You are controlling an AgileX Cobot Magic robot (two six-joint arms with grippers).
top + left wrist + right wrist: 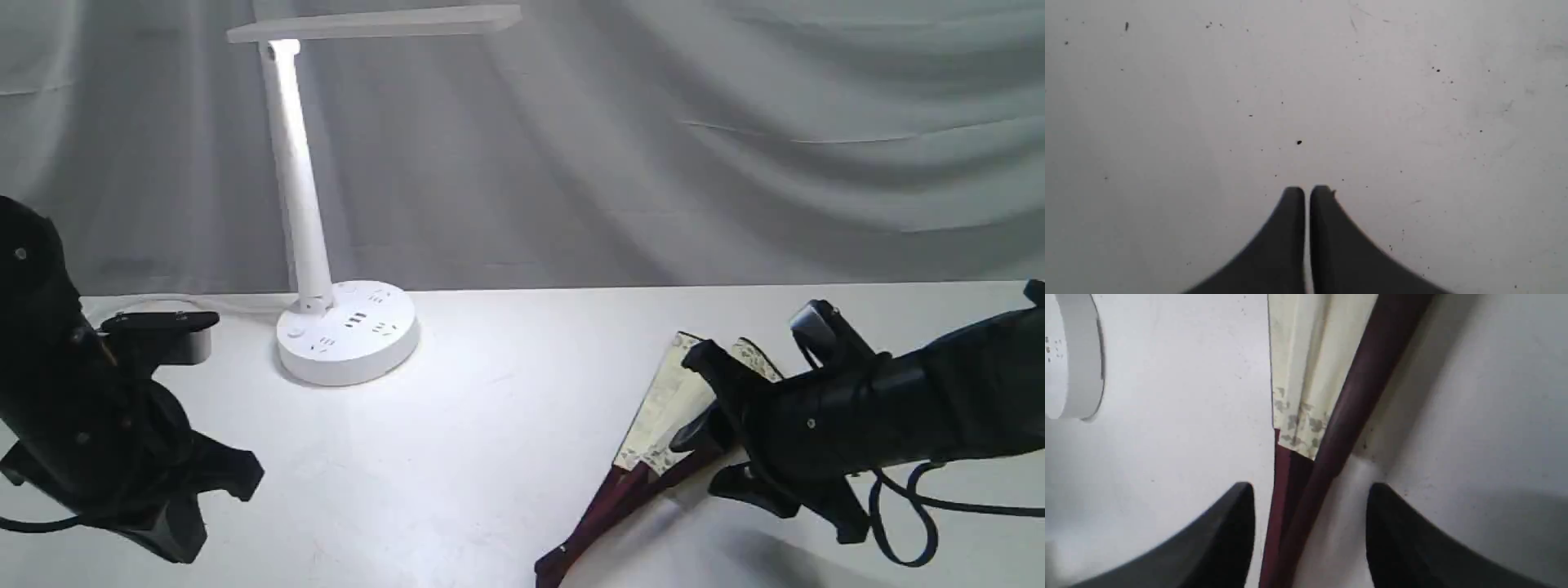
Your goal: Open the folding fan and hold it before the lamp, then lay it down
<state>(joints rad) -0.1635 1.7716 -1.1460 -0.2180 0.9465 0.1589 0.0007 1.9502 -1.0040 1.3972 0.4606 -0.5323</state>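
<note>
Folding fan (653, 429) is lying flat on the white table (490, 457), right of centre in the exterior view and well apart from the lamp (300, 212). Working left to right:

Left gripper (1306, 192) is hanging low over bare table at the far left, jaws pressed together and gripping nothing. We're reading it as parked out of the way, leaving the space before the lamp free.

Lamp is standing upright left of centre, near the table's back edge, with the light bar reaching rightward. It's lit, judging by the bright patch on the post and table. Nothing is touching the base. We're guessing it's set there so the fan can be raised in front of it with room on either side.

Fan is sitting as a narrow wedge, only slightly spread, with cream leaf showing between the maroon guards. So we're judging the opening step as not done, or undone. Its long axis is running diagonally in the exterior view: the pivot end is pointing toward the near edge and leftward, and the leaf end is pointing away and rightward, passing under the right arm.

Right gripper (1310, 490) is hovering over the ribs just below the leaf's floral border, jaws standing apart with one finger on each side of the guards. The wrist view is showing a gap on both sides, so nothing is clamped. Straddling across the long axis there is making sense to us — that's the narrow, stiff wooden part, not the paper. We're not able to tell whether this is a pre-grasp or a let-go.
</note>
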